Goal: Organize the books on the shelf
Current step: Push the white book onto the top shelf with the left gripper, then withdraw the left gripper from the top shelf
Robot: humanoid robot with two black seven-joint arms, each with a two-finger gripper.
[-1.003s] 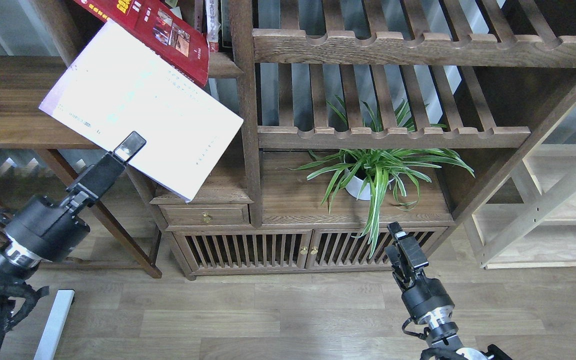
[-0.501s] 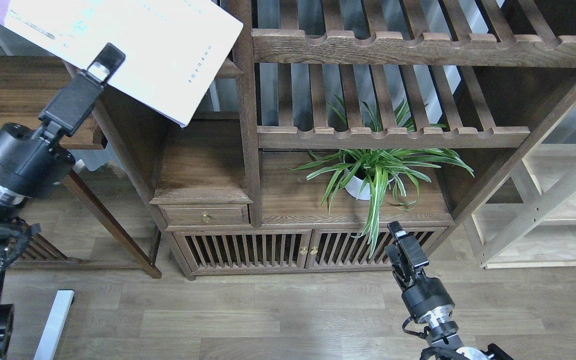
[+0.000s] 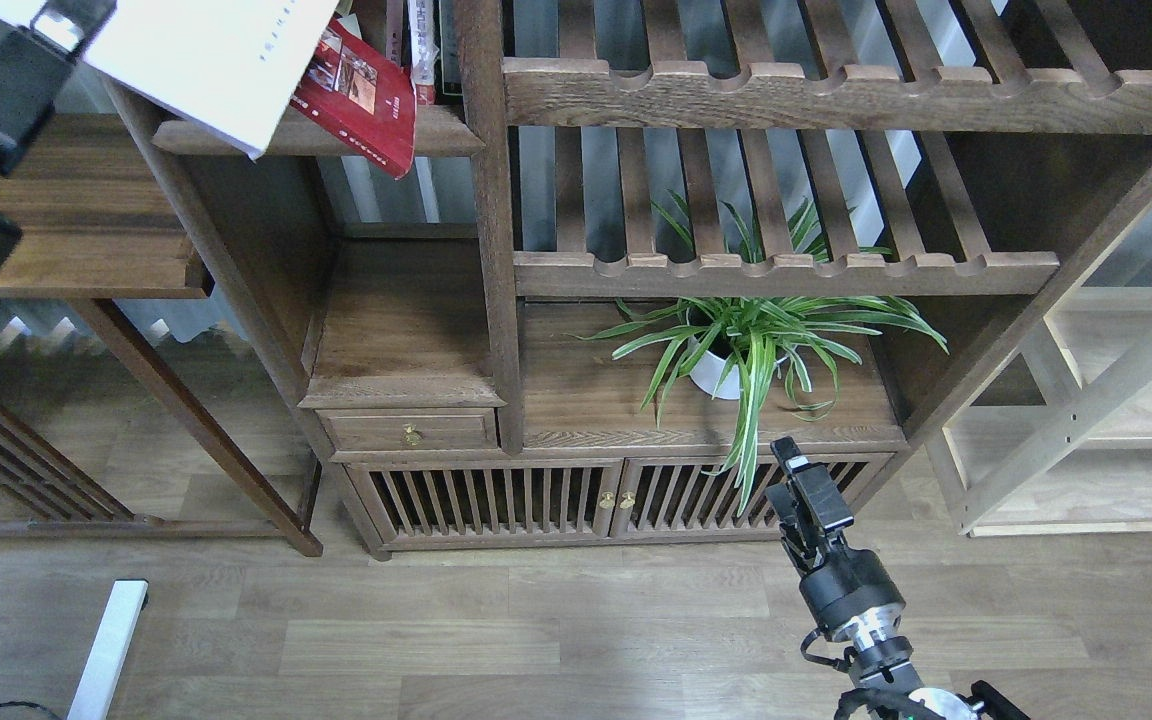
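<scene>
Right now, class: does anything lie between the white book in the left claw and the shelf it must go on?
Yes. The dark red book lies on the shelf, its corner overhanging the front edge, right beside the white book held by the left claw.

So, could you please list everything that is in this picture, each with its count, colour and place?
White book: one, white, top left, held above the shelf edge.
Red book: one, dark red with small photos, lying on the shelf, corner hanging over the front.
Shelf: one, dark brown wood, upper left.
Slatted racks: two, brown, upper right.
Plant: one, green striped leaves in a white pot, on the cabinet top.
Drawer: one, brown, brass knob.
Cabinet doors: two, brown slats.
Left gripper: black, top left, gripping the white book.
Right gripper: black, low right, holding nothing.
</scene>
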